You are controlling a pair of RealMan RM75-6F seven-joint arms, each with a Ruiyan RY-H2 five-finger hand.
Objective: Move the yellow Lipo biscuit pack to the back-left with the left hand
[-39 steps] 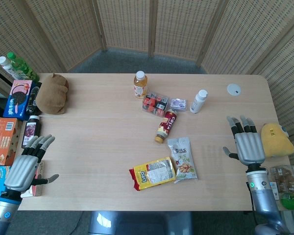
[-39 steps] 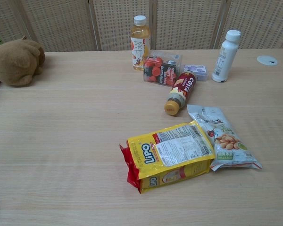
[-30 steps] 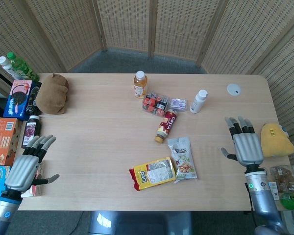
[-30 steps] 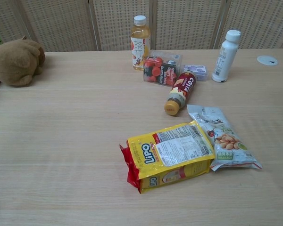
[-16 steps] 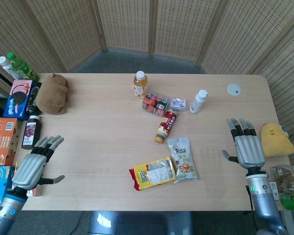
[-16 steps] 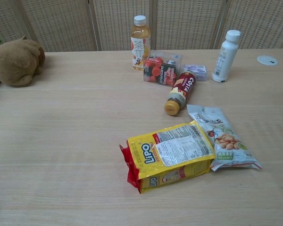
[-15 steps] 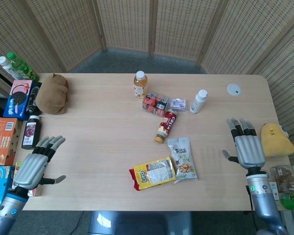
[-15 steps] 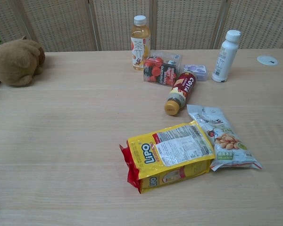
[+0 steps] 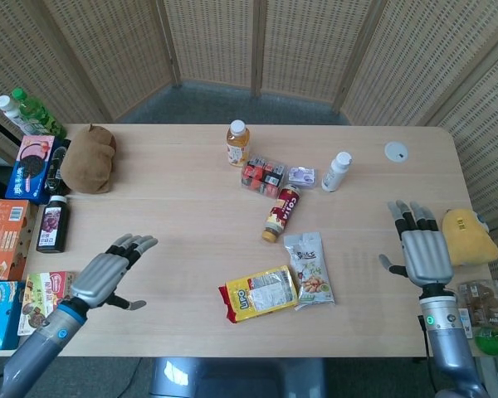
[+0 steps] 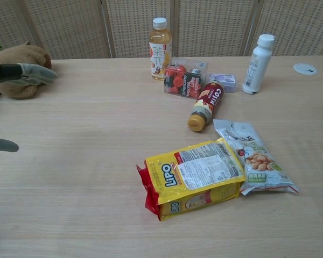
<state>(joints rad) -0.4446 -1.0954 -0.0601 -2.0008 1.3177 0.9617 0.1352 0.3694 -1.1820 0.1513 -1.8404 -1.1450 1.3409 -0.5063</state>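
Reaching over the desk's front-left part, the left hand (image 9: 108, 277) is spread and empty, well apart from the yellow biscuit pack (image 9: 259, 293) lying near the front edge, middle. It should come down across the pack's width, clear of the one snack bag (image 9: 308, 269) touching it. The right hand (image 9: 422, 252) hovers released.

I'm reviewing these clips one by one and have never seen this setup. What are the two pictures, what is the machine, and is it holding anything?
It is a two-armed robot with finger hands at a wooden table. The head view looks down from above; the chest view looks across from lower. The left hand hovers open over the table's left side, and the right hand hovers open at the right. Neither holds anything. The yellow Lipo biscuit pack lies near the front, touching a nut bag. Bottles, a small box and a brown plush toy sit further back.
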